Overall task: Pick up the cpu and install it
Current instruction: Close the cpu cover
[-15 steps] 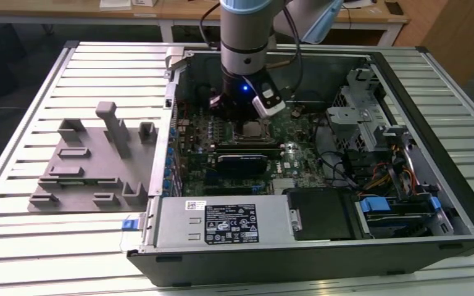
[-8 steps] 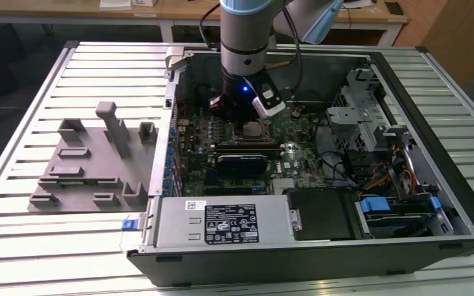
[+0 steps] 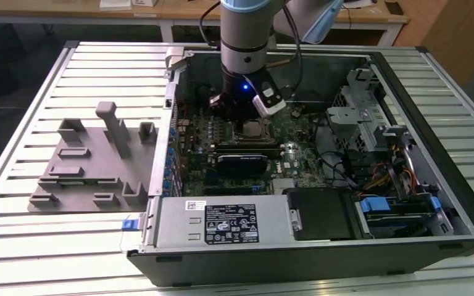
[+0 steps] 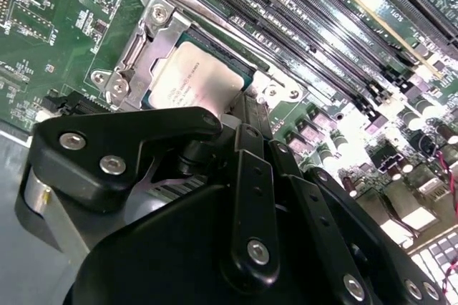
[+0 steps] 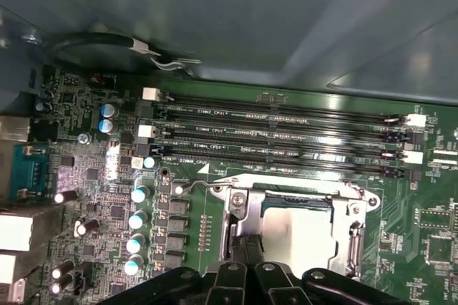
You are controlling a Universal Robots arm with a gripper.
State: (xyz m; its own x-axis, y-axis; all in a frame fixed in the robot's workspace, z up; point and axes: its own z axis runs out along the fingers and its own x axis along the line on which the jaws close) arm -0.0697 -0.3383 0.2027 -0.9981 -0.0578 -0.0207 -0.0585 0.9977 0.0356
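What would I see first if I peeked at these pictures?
A big robot arm reaches its pincer down into an open computer case in the middle of the exterior view. In the second wrist view, a shiny silver chip sits inside a metal frame, with the pincer right at its edge. A grey plastic block stands on the table at the exterior view's left.

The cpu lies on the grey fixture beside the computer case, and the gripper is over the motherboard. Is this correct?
Not fully. The cpu is not on the grey fixture; it sits in the metal socket frame on the motherboard, as both wrist views show. The gripper is indeed over the motherboard.
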